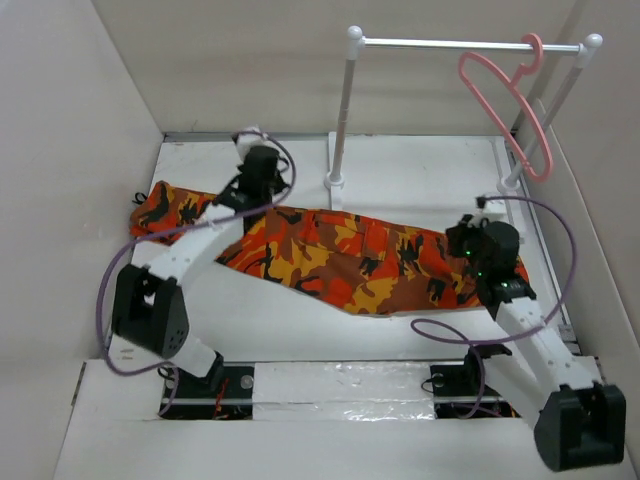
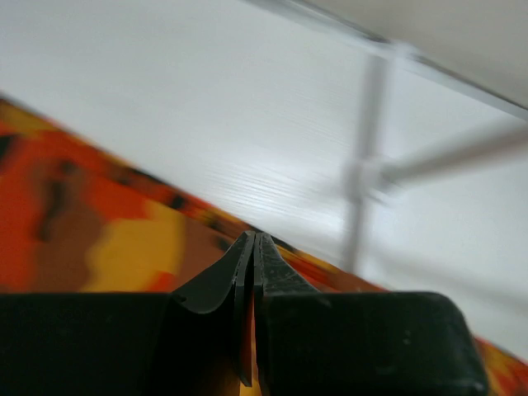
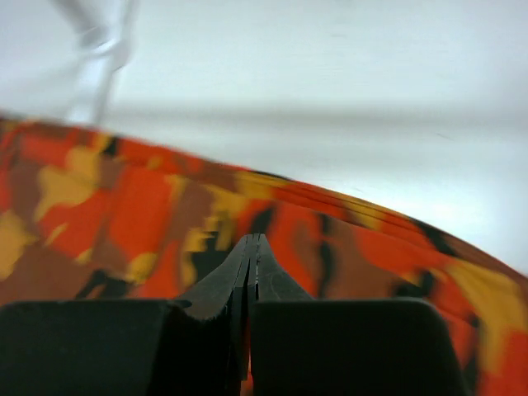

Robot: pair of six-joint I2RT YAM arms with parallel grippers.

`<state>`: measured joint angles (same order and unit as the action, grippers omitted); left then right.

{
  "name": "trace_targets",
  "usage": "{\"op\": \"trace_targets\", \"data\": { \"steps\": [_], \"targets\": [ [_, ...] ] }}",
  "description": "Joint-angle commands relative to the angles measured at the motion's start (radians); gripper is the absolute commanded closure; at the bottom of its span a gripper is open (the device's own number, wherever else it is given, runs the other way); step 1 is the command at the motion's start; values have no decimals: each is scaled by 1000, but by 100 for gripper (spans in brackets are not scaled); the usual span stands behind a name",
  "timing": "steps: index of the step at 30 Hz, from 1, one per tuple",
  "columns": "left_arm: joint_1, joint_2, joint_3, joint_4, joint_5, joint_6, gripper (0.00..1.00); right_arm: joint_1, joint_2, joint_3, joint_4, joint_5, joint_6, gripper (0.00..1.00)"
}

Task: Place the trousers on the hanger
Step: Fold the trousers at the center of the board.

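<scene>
The trousers are laid flat on the white table, stretched out lengthwise from the far left towards the right side. A camouflage print of orange, red, yellow and dark brown patches is seen over the whole cloth. The band of fabric is narrow at the left end and broadest near the middle, where its near edge bulges towards the arms. Part of the left end is hidden under the left arm.

The pink hanger is hung by its hook on the bar of the white-and-silver rail stand, near the bar's right end, tilted and raised well apart from the trousers.

The left gripper is seen with its fingers pressed together, poised over the far edge of the cloth. The right gripper is likewise closed tight above the print. No fabric is pinched by either.
</scene>
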<state>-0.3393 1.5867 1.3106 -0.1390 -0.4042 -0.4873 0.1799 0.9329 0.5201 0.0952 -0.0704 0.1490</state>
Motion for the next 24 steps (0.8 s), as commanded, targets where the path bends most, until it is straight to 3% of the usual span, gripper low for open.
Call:
{"op": "trace_targets", "data": {
  "steps": [1, 4, 5, 7, 8, 11, 14, 17, 21, 24],
  "targets": [
    [-148, -184, -240, 158, 125, -135, 100, -149, -153, -78, -46, 34, 125, 100],
    [-293, -269, -413, 337, 136, -184, 100, -314, -250, -126, -148, 139, 153, 100],
    [-334, -269, -422, 341, 121, -192, 100, -354, -261, -129, -178, 167, 155, 82],
    [-427, -252, -427, 305, 16, -197, 100, -460, -270, -134, -233, 219, 146, 58],
    [-531, -246, -430, 296, -19, -192, 100, -500, -270, -126, -258, 228, 143, 35],
    [-695, -217, -439, 286, -120, -177, 100, -670, -278, -138, -284, 219, 126, 18],
    [-761, -208, -465, 305, -162, -183, 100, -845, -246, -167, -265, 184, 138, 18],
    [-774, -226, -542, 378, -153, -186, 100, -989, -175, -203, -204, 17, 153, 20],
    [-748, -278, -649, 467, -88, -198, 100, -1053, -1, -190, -161, -165, 166, 21],
    [-705, -303, -708, 509, -67, -201, 100, -1053, 40, -216, -112, -250, 233, 25]
  ]
}}
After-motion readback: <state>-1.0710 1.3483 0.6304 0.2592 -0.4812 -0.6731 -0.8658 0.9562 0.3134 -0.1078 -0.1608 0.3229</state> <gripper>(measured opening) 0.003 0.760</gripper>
